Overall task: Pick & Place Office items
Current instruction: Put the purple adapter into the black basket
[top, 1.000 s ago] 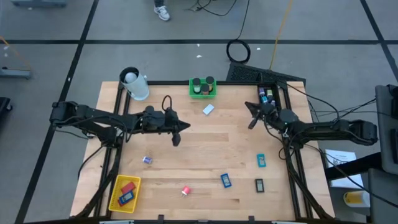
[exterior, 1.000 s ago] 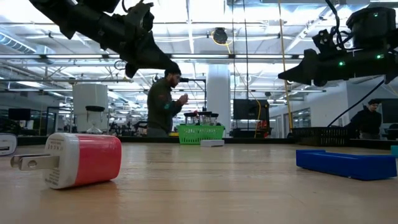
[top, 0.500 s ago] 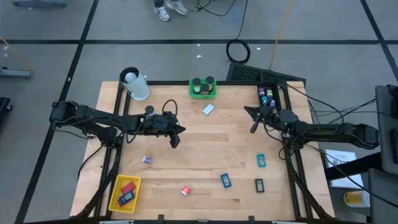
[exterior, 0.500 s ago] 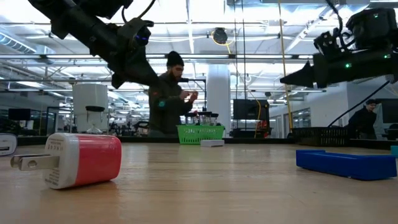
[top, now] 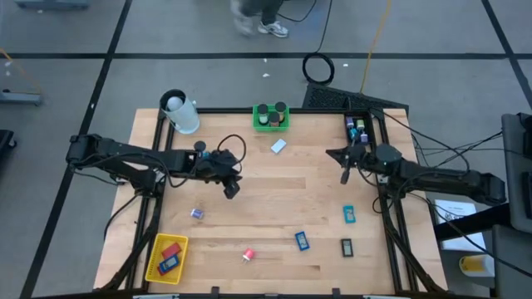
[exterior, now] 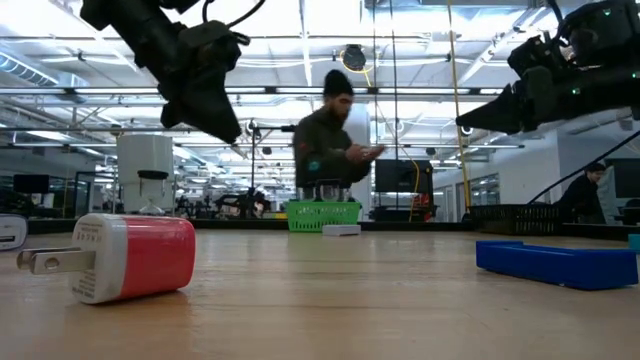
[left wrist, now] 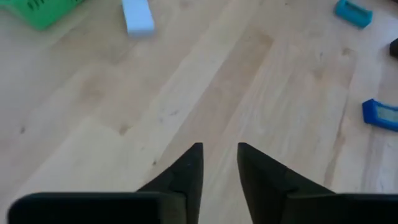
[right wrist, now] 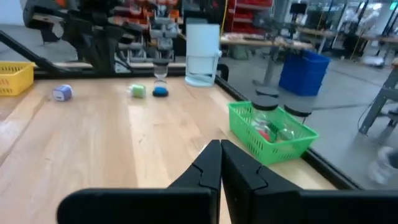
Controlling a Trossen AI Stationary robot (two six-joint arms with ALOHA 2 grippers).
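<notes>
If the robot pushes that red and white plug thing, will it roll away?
Probably not far. The red and white charger lies on its side on the table, and its body looks boxy with rounded edges, so it would more likely slide than roll. Its metal prongs stick out at one end and could make it swivel. It looks stiff.

The basket with cylinders (top: 271, 117) stands at the table's (top: 274, 195) far edge. A block (top: 278, 146) lies just before it. Another basket (top: 166, 257) sits at the near left corner, holding two blocks. Loose pieces lie along the near right.
</notes>
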